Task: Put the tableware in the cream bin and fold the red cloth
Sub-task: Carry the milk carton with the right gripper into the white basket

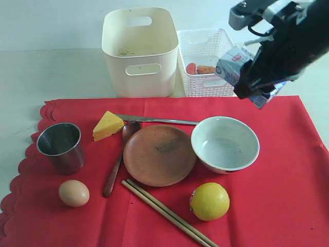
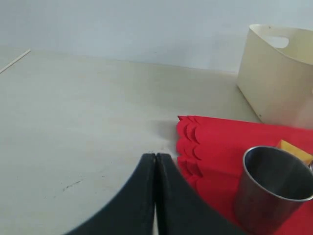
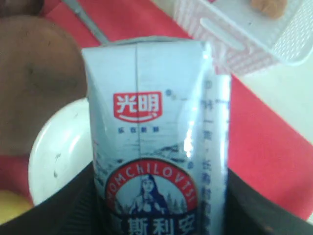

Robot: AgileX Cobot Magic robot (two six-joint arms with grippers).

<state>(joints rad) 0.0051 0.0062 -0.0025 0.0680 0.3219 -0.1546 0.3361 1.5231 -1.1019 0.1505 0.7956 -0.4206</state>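
Observation:
On the red cloth [image 1: 288,170] lie a steel cup [image 1: 60,147], brown plate [image 1: 159,155], white bowl [image 1: 225,144], dark spoon [image 1: 119,154], slim knife [image 1: 159,120] and chopsticks [image 1: 169,213]. The cream bin [image 1: 140,56] stands behind the cloth. My right gripper [image 1: 252,77] hangs above the cloth's far right part, shut on a blue-white milk carton [image 3: 156,122]. In the left wrist view my left gripper [image 2: 155,156] is shut and empty over bare table, beside the cloth's scalloped edge [image 2: 188,147] and the cup [image 2: 271,188]. The left arm is outside the exterior view.
A white lattice basket [image 1: 205,77] with a few food items stands right of the cream bin, near the held carton. A cheese wedge [image 1: 107,125], an egg [image 1: 73,193] and a lemon [image 1: 209,201] lie among the tableware.

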